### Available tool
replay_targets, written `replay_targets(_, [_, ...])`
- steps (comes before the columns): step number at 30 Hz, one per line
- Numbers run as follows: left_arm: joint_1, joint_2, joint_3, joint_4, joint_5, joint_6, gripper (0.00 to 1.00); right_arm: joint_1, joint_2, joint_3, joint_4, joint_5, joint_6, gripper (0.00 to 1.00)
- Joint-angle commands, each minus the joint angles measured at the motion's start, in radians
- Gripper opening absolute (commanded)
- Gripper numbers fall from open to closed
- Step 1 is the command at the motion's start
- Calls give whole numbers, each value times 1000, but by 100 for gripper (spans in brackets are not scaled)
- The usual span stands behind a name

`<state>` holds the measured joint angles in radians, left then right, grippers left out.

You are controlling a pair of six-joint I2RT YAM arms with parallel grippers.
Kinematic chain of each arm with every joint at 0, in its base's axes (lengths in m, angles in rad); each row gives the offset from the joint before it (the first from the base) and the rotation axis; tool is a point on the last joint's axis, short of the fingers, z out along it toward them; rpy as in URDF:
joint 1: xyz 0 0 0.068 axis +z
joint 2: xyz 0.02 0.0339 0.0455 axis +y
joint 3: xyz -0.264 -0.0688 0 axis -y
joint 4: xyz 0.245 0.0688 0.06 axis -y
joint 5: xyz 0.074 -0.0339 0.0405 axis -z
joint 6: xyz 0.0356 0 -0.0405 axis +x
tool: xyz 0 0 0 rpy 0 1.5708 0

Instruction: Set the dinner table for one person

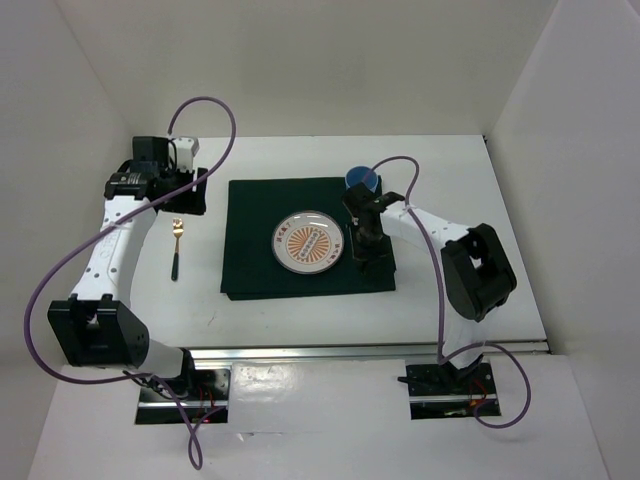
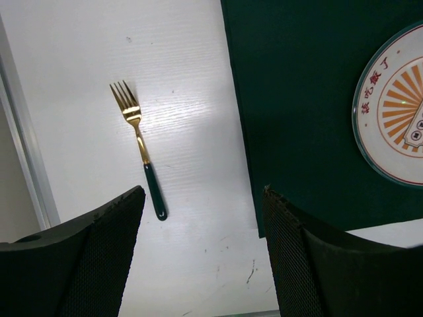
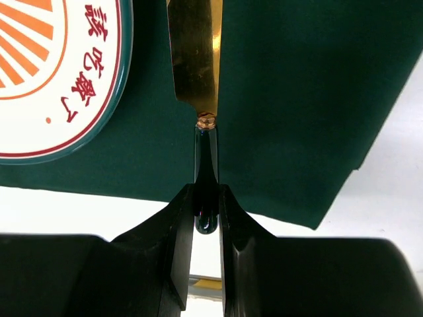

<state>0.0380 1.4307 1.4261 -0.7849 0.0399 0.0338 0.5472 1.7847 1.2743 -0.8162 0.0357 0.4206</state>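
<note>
The white dinner table (image 1: 300, 318) carries a dark green placemat (image 1: 250, 270) with a patterned plate (image 1: 308, 242) at its middle. My right gripper (image 1: 365, 245) hangs over the mat's right side, just right of the plate. In the right wrist view the gripper (image 3: 206, 198) is shut on the dark green handle of a gold-bladed knife (image 3: 195, 59), which points away along the plate's edge (image 3: 53, 72). My left gripper (image 1: 185, 185) is open and empty at the far left. A gold fork with a green handle (image 1: 176, 245) lies left of the mat and also shows in the left wrist view (image 2: 140, 152).
A blue cup (image 1: 364, 180) stands at the mat's far right corner, close behind my right gripper. White walls enclose the table on the left, back and right. A silver rail (image 1: 380, 350) runs along the near edge.
</note>
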Motion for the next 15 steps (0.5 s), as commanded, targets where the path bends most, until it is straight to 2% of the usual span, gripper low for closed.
replay_targets(1, [3,-41,-15,13,-29,28,78,-3,-5,10,55,-20,-13,0])
replay_targets(11, [3,-52,-35,13,-29,28,78,-52,45,17,68,-39,-22,0])
replay_targets(15, [3,-52,-44,13,-29,28,78,-52,35,-32,90,-60,-13,0])
